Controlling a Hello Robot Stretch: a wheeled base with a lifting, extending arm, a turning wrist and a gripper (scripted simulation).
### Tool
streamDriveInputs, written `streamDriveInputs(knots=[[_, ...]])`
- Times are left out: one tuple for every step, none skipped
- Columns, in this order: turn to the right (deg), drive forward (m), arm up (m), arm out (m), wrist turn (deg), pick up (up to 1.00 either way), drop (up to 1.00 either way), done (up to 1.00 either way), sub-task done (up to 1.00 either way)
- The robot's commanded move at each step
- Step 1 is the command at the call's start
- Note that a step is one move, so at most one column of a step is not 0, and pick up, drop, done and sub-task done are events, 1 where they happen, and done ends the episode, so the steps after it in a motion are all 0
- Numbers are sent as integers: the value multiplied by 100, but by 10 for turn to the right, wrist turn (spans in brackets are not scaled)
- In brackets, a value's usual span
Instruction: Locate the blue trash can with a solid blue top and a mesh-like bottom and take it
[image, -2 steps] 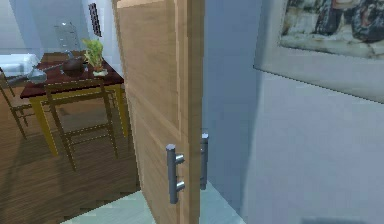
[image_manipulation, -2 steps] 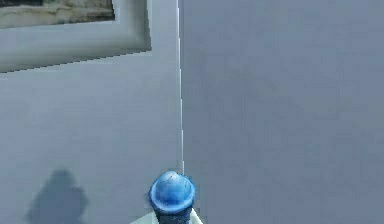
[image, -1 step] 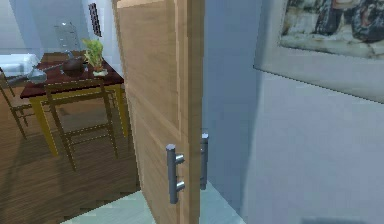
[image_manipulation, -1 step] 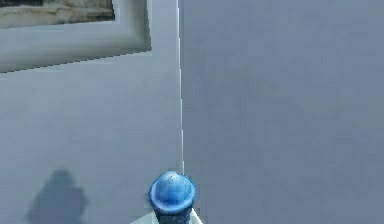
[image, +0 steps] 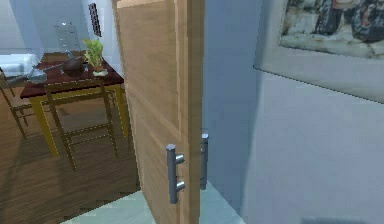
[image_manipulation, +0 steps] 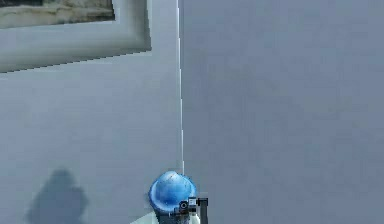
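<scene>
Pincer (image_manipulation: 186, 210) is picked up at the arm side view's bottom edge, just right of the middle, with little of its dark body seen. Whether its fingers are spread or pressed together cannot be told, and whether anything is held cannot be told either.

On to the room, biggest first. Grey wall (image_manipulation: 280, 110) is seen behind the pincer, crossed by 1 thin pale upright line (image_manipulation: 180, 80). In the forward view, a tall wooden door (image: 155, 90) is shown edge-on near the middle, and wood floor (image: 60, 195) is spread out at the left. A framed picture (image: 335, 30) is hung on the wall at the forward view's right, and a framed picture (image_manipulation: 70, 30) is also caught at the arm side view's upper left.

Left of the door and farther off, a dark-topped table (image: 70, 82) with yellow legs is placed. 2 wooden chairs (image: 85, 125) are drawn up to it, and a green plant (image: 95, 50) is set on top. 2 metal handles (image: 176, 172) are fixed low on the door.

And the blue domed thing (image_manipulation: 170, 190) is found just beside the pincer, low against the wall. Contact between them cannot be judged.
</scene>
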Motion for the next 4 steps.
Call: streamDriveInputs(knots=[[0,0,0,0,450,0,0,0,0],[0,0,0,0,450,0,0,0,0],[0,0,0,0,450,0,0,0,0],[0,0,0,0,120,0,0,0,0]])
